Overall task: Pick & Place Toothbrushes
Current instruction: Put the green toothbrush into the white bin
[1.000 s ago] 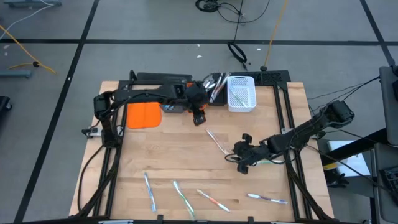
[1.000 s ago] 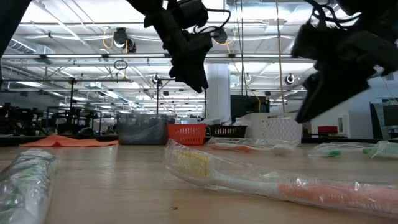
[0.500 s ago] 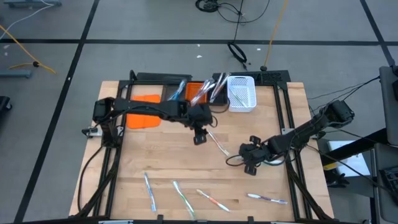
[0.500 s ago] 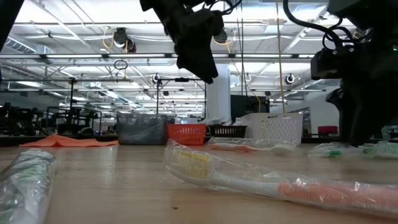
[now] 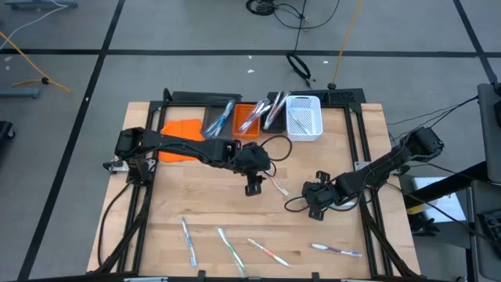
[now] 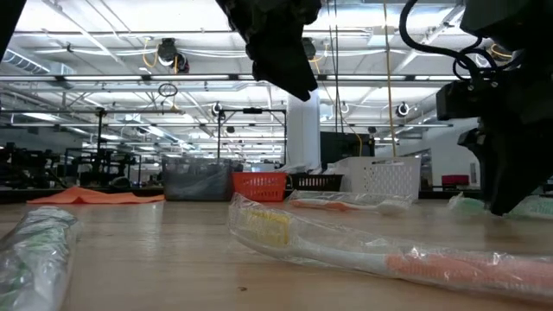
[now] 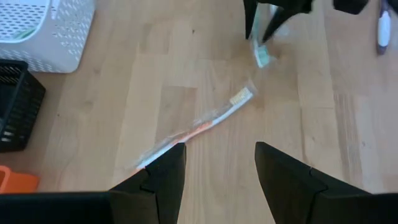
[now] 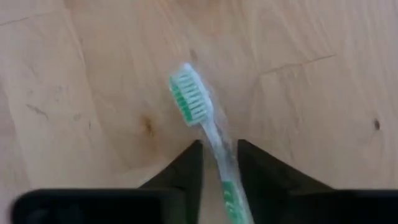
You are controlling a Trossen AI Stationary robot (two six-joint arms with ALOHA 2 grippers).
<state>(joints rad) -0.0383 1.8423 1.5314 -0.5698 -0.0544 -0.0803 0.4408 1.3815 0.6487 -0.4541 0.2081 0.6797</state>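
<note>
Grey floor surrounds the wooden table [image 5: 203,211] in the high view. At its far edge stands a row of bins – grey bin [image 5: 220,119], orange bin [image 5: 249,118], black bin [image 5: 273,110] and white mesh bin [image 5: 304,117] – several with toothbrushes in them, and an orange cloth [image 5: 178,130] lies to their left. The left gripper [image 5: 253,189] hangs over mid-table just beside an orange-accented toothbrush [image 5: 274,184]. The right gripper [image 5: 314,210] is low on the right side, over a green toothbrush [image 5: 338,204]. Four more toothbrushes [image 5: 227,247] lie spread along the near edge.

Across the table top in the low view, a wrapped orange-handled toothbrush [image 6: 363,255] lies close in front, the bins line up far behind, and both dark arms come down from above.

From the left wrist view, the left gripper [image 7: 221,162] has its fingers [image 7: 163,171] spread apart with nothing between them – the orange-accented toothbrush [image 7: 199,130] lies on the wood just beyond their tips, slanting. The mesh bin [image 7: 43,28] is off to one side.

From the right wrist view, the right gripper [image 8: 219,155] has its fingers [image 8: 186,165] drawn in on either side of the green toothbrush's [image 8: 202,118] clear handle, bristle head pointing away; whether they are pressing it cannot be told.
</note>
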